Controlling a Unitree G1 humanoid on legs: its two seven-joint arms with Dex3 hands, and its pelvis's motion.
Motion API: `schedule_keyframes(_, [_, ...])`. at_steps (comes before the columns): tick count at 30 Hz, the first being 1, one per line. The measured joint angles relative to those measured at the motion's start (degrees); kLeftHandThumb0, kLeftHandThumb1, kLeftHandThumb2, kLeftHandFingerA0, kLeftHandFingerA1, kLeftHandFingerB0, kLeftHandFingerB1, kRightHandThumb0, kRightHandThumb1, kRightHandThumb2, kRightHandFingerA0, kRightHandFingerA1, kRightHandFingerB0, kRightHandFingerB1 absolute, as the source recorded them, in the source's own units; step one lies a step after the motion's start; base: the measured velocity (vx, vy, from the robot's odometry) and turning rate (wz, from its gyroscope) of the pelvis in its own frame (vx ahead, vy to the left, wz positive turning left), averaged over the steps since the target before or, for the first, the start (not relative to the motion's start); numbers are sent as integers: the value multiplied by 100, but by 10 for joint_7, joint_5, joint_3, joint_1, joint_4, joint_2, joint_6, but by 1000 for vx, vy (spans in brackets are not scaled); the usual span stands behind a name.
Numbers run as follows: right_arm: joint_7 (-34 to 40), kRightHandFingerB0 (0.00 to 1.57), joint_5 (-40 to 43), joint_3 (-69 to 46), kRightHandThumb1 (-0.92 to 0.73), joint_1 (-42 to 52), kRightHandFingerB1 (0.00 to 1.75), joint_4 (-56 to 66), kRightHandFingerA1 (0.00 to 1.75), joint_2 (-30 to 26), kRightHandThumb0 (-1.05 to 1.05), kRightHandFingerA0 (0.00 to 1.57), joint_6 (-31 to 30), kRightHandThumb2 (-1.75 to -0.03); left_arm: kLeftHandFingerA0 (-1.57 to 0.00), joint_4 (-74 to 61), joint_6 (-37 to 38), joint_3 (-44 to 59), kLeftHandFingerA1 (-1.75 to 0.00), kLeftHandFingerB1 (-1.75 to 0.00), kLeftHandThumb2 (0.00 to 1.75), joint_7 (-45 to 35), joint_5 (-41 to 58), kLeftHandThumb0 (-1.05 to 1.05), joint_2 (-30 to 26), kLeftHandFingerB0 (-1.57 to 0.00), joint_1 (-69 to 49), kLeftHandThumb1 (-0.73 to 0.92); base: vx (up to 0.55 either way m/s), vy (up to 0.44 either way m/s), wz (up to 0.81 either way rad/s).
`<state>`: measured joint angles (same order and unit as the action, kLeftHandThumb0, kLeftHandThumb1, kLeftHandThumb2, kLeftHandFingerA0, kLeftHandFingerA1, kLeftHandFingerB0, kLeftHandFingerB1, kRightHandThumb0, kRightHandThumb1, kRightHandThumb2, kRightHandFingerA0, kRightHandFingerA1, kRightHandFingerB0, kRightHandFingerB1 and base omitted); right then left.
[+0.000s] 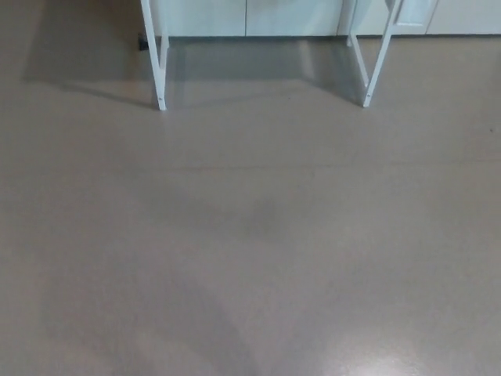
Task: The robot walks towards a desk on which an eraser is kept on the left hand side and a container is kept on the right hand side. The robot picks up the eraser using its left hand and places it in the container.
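Observation:
Only the lower parts of the desk show in the head view: a white left leg (pixel 159 66) and a white right leg (pixel 374 66) stand on the grey floor at the top of the picture. The desk top, the eraser and the container lie outside the frame. Neither of my hands nor any part of my arms shows.
Grey floor (pixel 250 235) fills most of the view between me and the desk legs. Pale cabinet fronts (pixel 250 16) run along the top edge behind the legs. A small dark object (pixel 142 41) sits by the left leg's base.

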<state>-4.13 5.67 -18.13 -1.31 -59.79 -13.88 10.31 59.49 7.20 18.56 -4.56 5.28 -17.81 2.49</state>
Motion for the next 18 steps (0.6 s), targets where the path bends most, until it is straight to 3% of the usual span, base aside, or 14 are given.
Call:
schedule_keyframes(4, [9,51,-2,4,-50,10,46,-9,50,14,-11,72,9,-53,-49,12,14,-35,-45,-38,58,29,-18,-10,-4,-42,-16,57,257,76,4])
schedule_keyframes(7, [13,48,-8,11,-49,19,46,-13,47,13,-13,54,14,-56,-46,38,20,-60,-45,-38,58,42,-34,-9,-18,-38,-24,57,233,-44,11])
schedule_keyframes(11, [16,53,-7,6,-48,20,47,-17,50,6,-13,68,15,-54,-50,65,24,-58,-47,-39,56,42,-34,-12,-38,-42,-21,53,240,-158,21])
schedule_keyframes(18, [19,52,-8,8,-48,9,46,-22,48,-7,-10,65,24,-53,-51,80,41,-74,-46,-39,57,34,-40,-13,-42,-41,-8,53,330,-232,19])
